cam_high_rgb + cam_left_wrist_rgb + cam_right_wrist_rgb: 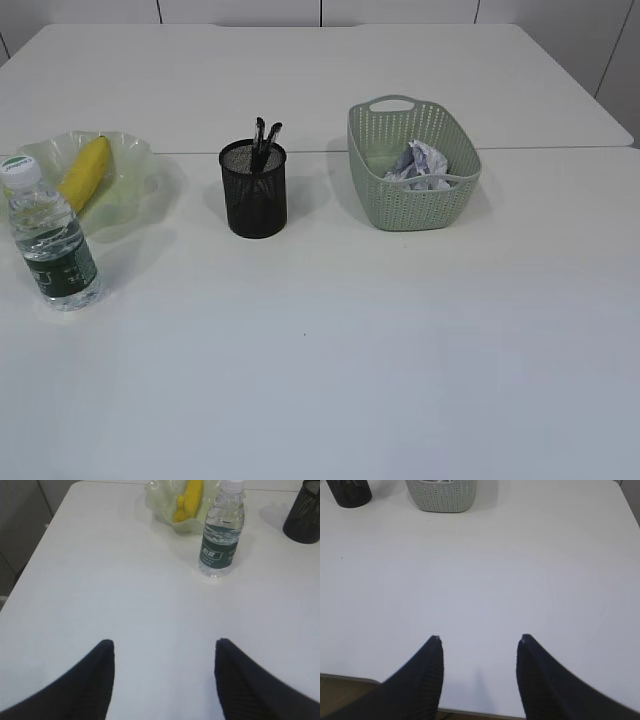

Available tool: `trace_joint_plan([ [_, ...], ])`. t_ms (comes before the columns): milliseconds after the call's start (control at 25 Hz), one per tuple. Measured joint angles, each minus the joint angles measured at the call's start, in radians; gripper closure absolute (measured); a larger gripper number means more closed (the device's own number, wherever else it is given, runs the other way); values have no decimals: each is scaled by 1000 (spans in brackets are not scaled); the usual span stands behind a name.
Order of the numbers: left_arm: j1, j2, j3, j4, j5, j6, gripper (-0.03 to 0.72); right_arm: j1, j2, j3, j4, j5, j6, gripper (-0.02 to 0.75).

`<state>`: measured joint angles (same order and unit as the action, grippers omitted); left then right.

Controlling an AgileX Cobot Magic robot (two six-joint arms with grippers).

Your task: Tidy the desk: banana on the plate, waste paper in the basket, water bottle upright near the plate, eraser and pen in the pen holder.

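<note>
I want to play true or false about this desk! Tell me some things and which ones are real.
1. The banana lies on the plate. True.
2. The water bottle has tipped over. False: it stands upright beside the plate.
3. Crumpled paper sits in the basket. True.
4. The pen holder is empty. False: pens stick out of it.
5. The left gripper is holding the bottle. False: it is open, holding nothing.

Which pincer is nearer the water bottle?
Left. The left pincer faces the water bottle just ahead; the right pincer sees only the basket and pen holder.
</note>
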<state>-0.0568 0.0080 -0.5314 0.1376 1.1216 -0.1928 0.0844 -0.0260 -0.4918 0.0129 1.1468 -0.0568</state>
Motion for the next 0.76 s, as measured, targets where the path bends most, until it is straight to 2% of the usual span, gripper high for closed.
trace_joint_plan([
  [240,32,0,0,-17,0,0,251,0,0,0,13,0,-5,381],
  [760,32,0,0,-20,0,0,272,0,0,0,15,0,-11,381],
])
